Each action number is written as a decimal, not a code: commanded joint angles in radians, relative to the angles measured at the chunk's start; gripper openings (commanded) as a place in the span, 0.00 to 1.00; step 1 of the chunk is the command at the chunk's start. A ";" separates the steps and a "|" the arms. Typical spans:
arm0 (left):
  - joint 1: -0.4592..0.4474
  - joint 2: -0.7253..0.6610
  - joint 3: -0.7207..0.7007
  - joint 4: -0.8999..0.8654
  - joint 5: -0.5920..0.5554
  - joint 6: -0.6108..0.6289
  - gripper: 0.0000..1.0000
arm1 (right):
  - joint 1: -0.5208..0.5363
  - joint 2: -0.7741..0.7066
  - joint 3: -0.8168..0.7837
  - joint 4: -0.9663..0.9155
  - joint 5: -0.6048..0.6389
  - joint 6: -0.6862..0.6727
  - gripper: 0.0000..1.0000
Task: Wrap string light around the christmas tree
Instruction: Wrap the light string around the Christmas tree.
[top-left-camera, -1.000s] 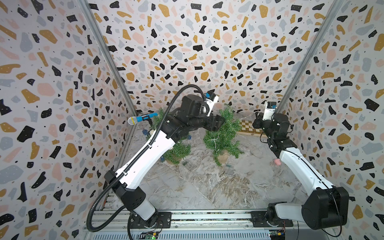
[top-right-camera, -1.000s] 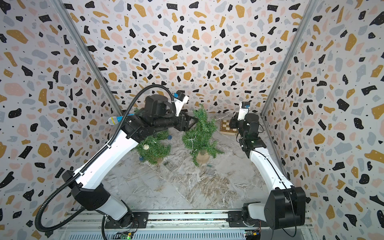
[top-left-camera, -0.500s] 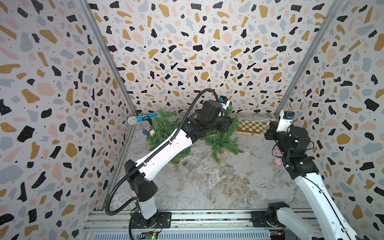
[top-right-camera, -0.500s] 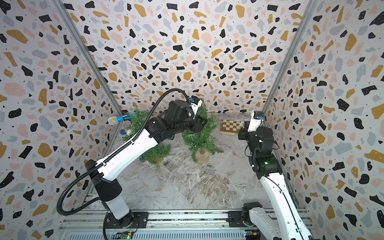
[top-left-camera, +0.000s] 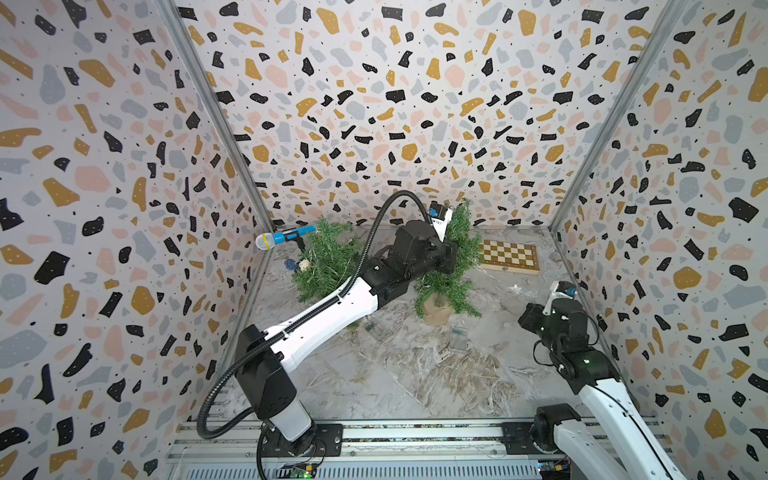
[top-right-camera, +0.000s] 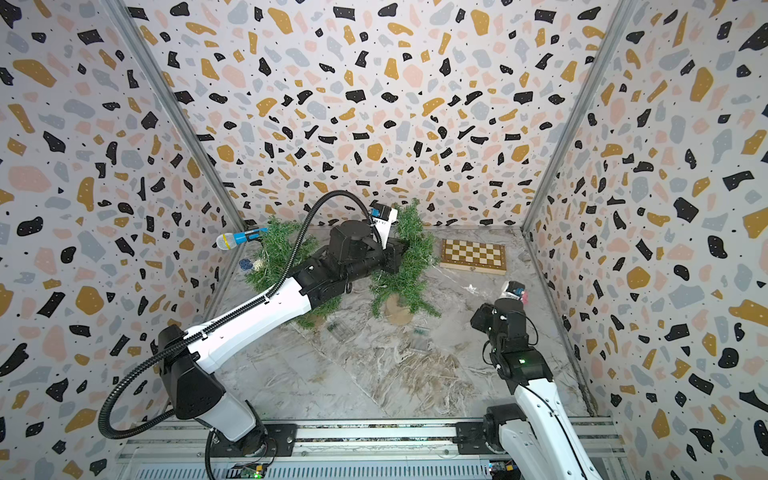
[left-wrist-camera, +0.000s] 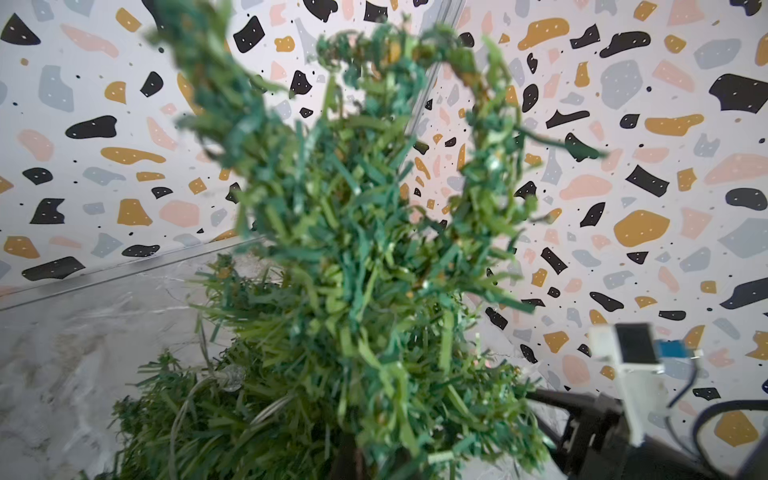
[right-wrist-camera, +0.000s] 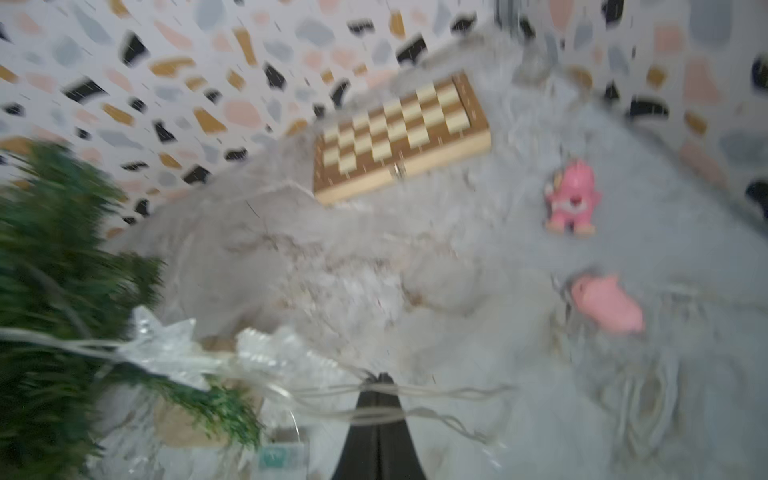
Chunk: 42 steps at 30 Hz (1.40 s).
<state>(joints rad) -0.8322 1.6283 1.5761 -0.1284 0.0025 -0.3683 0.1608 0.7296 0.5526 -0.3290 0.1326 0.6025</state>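
The christmas tree stands upright on a wooden base at the back centre, seen in both top views. My left gripper is buried in its upper branches and is shut on them; foliage hides the fingertips. The string light's thin wire and a clear bulb lie low in the tree. In the blurred right wrist view, clear star bulbs trail from the tree. Their wire crosses my right gripper, which is shut on it near the right wall.
A second tree stands at the back left, with a blue microphone above it. A chessboard lies at the back right. Pink toys sit near the right wall. Small clear boxes lie in front of the tree.
My left arm has pushed rightward into the tree and its jaws have closed. My right arm has pulled back from the chessboard toward the front right, trailing the wire.
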 joint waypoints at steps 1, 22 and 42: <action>0.003 -0.026 -0.027 0.041 0.006 0.018 0.00 | 0.002 -0.036 0.034 -0.088 0.099 0.118 0.00; 0.020 -0.117 0.082 -0.326 0.036 0.046 0.55 | -0.196 -0.034 0.055 0.083 -0.267 -0.068 0.00; -0.213 0.037 0.370 -0.590 0.032 0.303 0.68 | -0.111 0.236 0.305 -0.028 -0.630 -0.136 0.00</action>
<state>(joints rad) -1.0351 1.6306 1.9270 -0.7006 0.0113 -0.1230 0.0101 0.9558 0.8188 -0.3351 -0.4618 0.4885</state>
